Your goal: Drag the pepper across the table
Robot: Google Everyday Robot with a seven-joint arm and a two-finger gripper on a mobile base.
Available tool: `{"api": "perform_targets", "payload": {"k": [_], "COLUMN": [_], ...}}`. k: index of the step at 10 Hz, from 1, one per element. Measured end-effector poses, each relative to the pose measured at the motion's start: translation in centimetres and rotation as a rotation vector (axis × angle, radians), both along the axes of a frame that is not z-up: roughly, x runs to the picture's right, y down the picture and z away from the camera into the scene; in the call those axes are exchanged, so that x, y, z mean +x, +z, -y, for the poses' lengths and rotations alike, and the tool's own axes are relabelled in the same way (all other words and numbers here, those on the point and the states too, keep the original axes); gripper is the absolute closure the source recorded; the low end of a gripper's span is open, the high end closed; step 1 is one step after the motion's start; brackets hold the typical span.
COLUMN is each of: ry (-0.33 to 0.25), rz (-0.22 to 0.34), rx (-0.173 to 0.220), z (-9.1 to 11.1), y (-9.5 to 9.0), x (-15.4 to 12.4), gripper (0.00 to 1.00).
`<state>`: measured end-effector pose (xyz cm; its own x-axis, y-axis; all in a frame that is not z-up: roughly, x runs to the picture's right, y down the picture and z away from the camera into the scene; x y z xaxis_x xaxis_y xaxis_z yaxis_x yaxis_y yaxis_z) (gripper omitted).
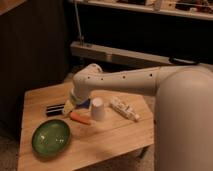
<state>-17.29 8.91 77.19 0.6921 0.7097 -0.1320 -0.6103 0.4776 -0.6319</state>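
The pepper (80, 118) is a small orange-red tapered piece lying on the light wooden table (116, 134), just left of the white upturned cup (98, 108). My gripper (69, 106) hangs from the white arm's wrist, well above the table, right behind and slightly left of the pepper's thick end. I cannot tell whether it touches the pepper.
A white tube (125, 108) lies right of the cup. A green bowl (51, 137) sits at the front left. A dark flat object (54, 108) lies left of the gripper, and something blue (83, 103) shows under the wrist. A dark wall and shelf stand behind.
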Motion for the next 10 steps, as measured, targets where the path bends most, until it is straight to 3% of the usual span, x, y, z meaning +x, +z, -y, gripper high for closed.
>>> {"api": "perform_targets", "payload": {"k": [5, 10], "ry": [-0.079, -0.098], "rz": [-0.027, -0.070], "rx": [-0.058, -0.076], "z": [-3.6, -4.8], "y": [2.4, 3.8], "x": [-0.6, 0.3], "gripper": [0.20, 0.20]}}
